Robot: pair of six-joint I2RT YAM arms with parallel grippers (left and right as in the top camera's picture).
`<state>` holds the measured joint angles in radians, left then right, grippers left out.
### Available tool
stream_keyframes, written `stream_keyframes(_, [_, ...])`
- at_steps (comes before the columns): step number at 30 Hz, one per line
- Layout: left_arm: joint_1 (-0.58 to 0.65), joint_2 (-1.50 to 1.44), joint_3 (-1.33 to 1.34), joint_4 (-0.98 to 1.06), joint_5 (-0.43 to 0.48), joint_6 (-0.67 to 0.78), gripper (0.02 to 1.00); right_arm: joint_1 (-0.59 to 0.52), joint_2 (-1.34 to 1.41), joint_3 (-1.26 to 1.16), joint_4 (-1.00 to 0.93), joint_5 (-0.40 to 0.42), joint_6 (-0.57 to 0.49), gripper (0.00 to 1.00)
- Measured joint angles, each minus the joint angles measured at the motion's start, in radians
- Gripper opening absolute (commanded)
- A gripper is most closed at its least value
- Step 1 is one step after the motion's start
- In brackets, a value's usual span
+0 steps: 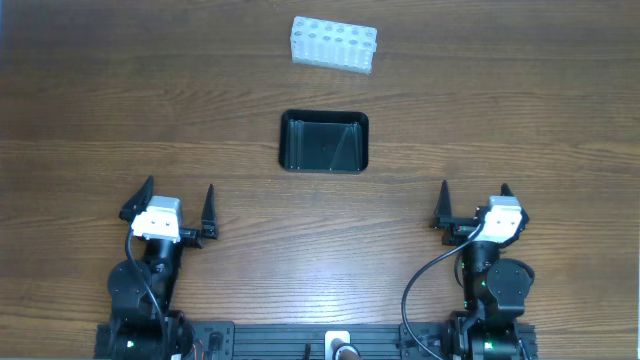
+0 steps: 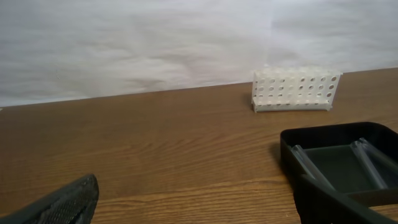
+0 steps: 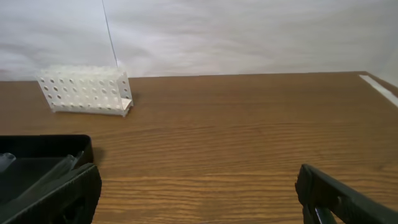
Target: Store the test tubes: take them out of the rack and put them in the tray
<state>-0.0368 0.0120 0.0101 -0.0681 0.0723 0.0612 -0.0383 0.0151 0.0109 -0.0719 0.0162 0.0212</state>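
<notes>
Hovering back by its own base, the left hand is holding its two fingers wide apart and gripping nothing, with wooden bench showing between them. Over on the other side, the right hand is doing the same: fingers spread, nothing between them, sitting close to its base on the arms' side of the bench. Between the two arms and a little farther out, the black tray is lying flat on the wood, roughly on the centre line. Clear test tubes are lying inside it on their sides. In the left wrist view they are slanting across the tray floor at either side, and in the right wrist view a tube end is peeking out by the tray's corner. Beyond the tray, toward the far side of the bench, the white rack is standing upright, slightly turned, well apart from the tray and from both hands. Whether any tubes are standing in the rack, I cannot tell from these angles. A pale wall is rising behind the bench.
</notes>
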Motion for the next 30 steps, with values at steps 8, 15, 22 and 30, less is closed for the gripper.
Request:
stream_keyframes(8, [0.0, 0.0, 0.0, 0.0, 0.0, 0.0, 1.0, 0.0, 0.0, 0.0, 0.0, 0.0, 0.032, 0.991])
stream_keyframes(15, [0.0, 0.0, 0.0, 0.0, 0.0, 0.0, 1.0, 0.0, 0.0, 0.0, 0.0, 0.0, 0.033, 0.991])
stream_keyframes(22, [0.0, 0.0, 0.0, 0.0, 0.0, 0.0, 1.0, 0.0, 0.0, 0.0, 0.0, 0.0, 0.035, 0.991])
stream_keyframes(30, [0.0, 0.0, 0.0, 0.0, 0.0, 0.0, 1.0, 0.0, 0.0, 0.0, 0.0, 0.0, 0.035, 0.993])
